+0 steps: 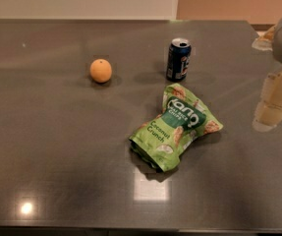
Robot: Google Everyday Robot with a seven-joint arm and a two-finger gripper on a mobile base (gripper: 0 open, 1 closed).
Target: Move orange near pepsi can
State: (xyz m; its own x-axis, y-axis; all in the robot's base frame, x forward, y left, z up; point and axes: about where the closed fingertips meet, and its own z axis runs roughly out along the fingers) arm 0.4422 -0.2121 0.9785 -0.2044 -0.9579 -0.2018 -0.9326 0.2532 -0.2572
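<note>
The orange sits on the dark table, left of centre towards the back. The pepsi can stands upright to its right, about a can's height and more away. My gripper hangs at the right edge of the view, above the table, well to the right of the can and far from the orange. It holds nothing that I can see.
A green crinkled snack bag lies flat just in front of the can. A wall runs behind the table's back edge. Bright light reflections show on the table near its front edge.
</note>
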